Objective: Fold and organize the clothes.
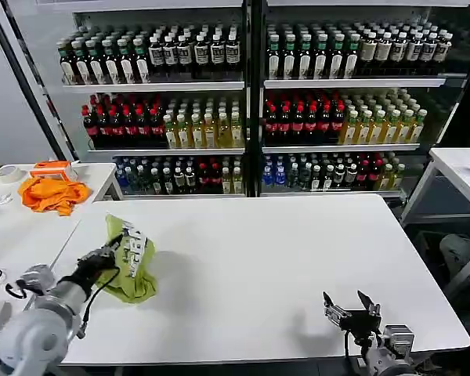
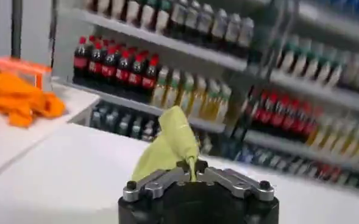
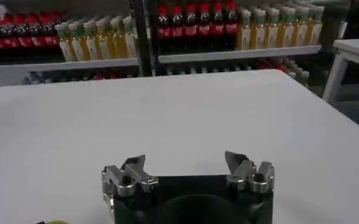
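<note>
T-shirt point(image 1: 129, 262), lime-green and bunched, hangs over the left of the white table point(image 1: 282, 266), with the left gripper point(image 1: 113, 252) pinched tight on its fabric. Farther left, an orange cloth point(image 1: 53, 194) sits on a side table. At the near right edge, the right gripper point(image 1: 352, 307) hovers spread wide, holding nothing.

The table point(image 1: 282, 266) lies bare from its middle to the right edge, open to any reach. Over its left end the T-shirt point(image 1: 129, 262) hangs bunched up, pinched in the left gripper point(image 1: 116, 249). An orange cloth point(image 1: 51, 193) sits on the side table point(image 1: 16, 227), which seems to stand just beside the main one.
</note>
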